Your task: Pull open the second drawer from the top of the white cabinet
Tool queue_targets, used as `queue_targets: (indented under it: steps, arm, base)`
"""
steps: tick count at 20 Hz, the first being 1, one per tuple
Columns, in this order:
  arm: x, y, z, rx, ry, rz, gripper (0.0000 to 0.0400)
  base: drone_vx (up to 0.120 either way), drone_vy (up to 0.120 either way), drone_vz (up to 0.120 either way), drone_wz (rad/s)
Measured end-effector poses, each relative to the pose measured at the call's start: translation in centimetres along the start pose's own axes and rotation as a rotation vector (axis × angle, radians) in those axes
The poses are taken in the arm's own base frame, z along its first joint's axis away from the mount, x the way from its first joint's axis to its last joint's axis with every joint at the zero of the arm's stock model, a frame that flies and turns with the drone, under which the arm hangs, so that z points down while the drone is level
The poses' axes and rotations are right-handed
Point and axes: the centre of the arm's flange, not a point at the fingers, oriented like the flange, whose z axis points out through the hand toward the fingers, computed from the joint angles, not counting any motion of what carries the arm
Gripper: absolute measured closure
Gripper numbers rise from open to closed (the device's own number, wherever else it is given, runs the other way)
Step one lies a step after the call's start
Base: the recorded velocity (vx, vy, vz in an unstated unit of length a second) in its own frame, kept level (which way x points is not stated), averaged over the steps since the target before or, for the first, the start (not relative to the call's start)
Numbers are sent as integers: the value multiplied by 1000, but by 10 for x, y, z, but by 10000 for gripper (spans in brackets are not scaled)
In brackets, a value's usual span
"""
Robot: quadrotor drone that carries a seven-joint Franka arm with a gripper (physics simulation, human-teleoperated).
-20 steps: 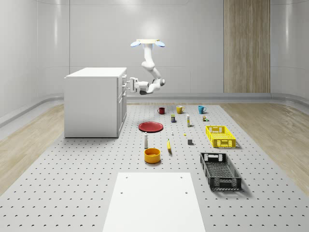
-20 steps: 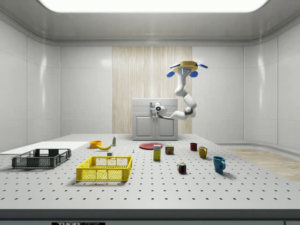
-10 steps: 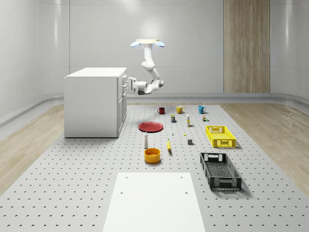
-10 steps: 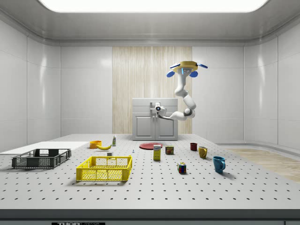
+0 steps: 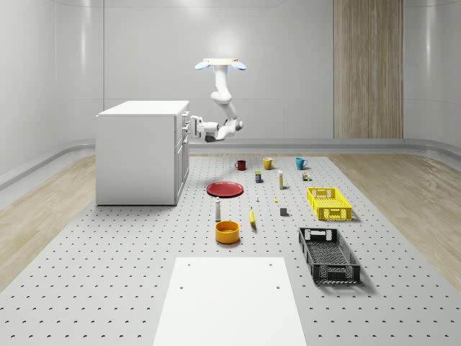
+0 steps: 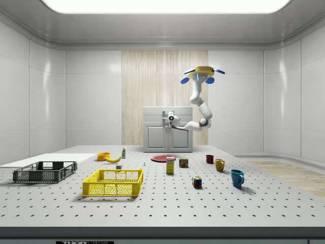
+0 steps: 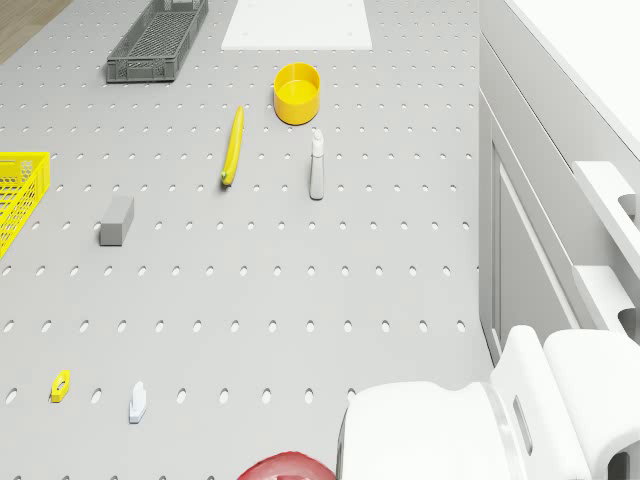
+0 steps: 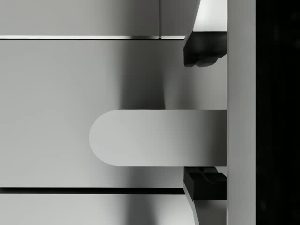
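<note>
Spread wide, the pincer [image 8: 205, 115] has its two dark fingertips [image 8: 201, 54] one on each side of a rounded drawer handle [image 8: 154, 137], with a gap showing at the upper pad only, so nothing is clamped. Behind it the arm [image 5: 225, 108] hangs from the drone [image 5: 220, 65], bends at the elbow and runs level to the white cabinet [image 5: 140, 151]. That drone hovers high up, beside the cabinet's drawer side and above the pincer. Straight ahead of the pincer the drawer front [image 8: 70, 112] sits flush between two dark seams. Below lies a grey perforated table [image 5: 108, 288] carrying a red plate [image 5: 225, 189], banana [image 5: 252, 216] and yellow crate [image 5: 329, 203]; pale walls surround it.
</note>
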Motion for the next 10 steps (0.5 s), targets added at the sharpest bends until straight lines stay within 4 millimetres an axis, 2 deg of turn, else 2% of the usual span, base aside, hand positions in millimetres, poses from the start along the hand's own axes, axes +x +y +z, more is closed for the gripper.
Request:
queue_targets:
  steps: [5,6,8,9,10]
  arm:
    - [6,-7,0,0,0,0,100]
    - [7,-7,0,0,0,0,116]
    - [8,-8,0,0,0,0,188]
    - [8,-9,0,-1,0,3,207]
    - [4,-13,0,-14,9,36,161]
  base:
    - [0,0,0,0]
    - [0,0,0,0]
    - [0,0,0,0]
    - [0,0,0,0]
    - [0,0,0,0]
